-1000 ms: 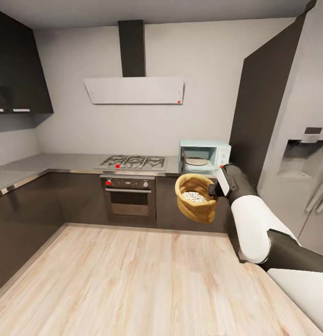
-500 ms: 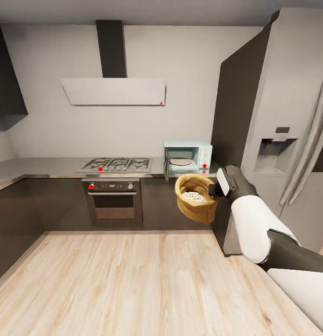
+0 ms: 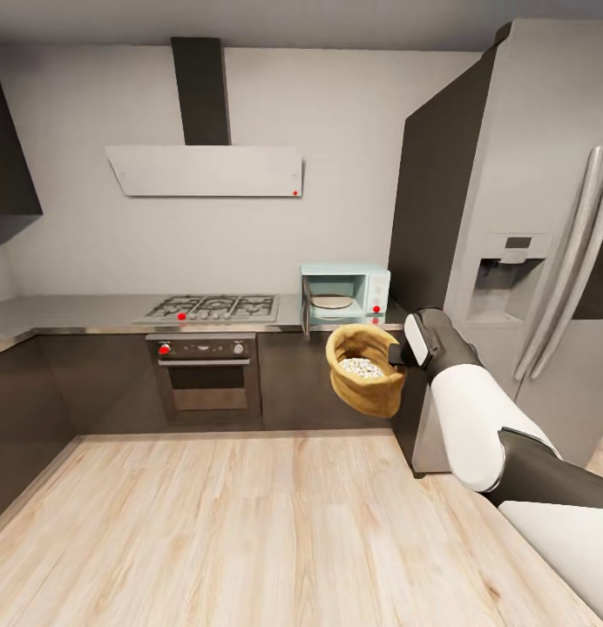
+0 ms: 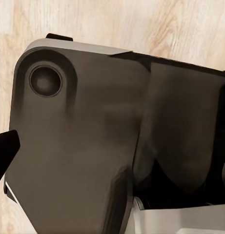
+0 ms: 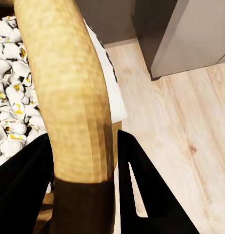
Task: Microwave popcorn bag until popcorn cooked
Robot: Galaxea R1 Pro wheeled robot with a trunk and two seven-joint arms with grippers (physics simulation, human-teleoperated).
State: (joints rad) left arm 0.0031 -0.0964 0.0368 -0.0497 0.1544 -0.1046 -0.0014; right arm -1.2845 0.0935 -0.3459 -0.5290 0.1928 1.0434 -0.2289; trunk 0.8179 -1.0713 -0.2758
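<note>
In the head view the tan popcorn bag point(image 3: 364, 383) hangs in the air over the floor, in front of the dark cabinets, with pale popcorn point(image 3: 362, 367) heaped inside. My right gripper point(image 3: 396, 353) is shut on its rolled rim from the right. In the right wrist view the black fingers point(image 5: 136, 185) clamp the bag rim point(image 5: 68, 97), beside the popcorn point(image 5: 10, 112). The mint-blue microwave point(image 3: 345, 296) stands on the grey countertop point(image 3: 75, 309) behind the bag, its door swung open. One black fingertip point(image 4: 5, 151) of the left gripper shows in the left wrist view.
A gas hob point(image 3: 213, 306) sits left of the microwave, above a built-in oven point(image 3: 204, 370) and under a hood point(image 3: 204, 170). A tall steel fridge point(image 3: 528, 261) rises at the right. Wooden floor point(image 3: 249, 522) stretches between me and the cabinets.
The camera has turned right, so the kitchen sits further left in the picture and more of the fridge shows. The bag stays held in my right gripper.
</note>
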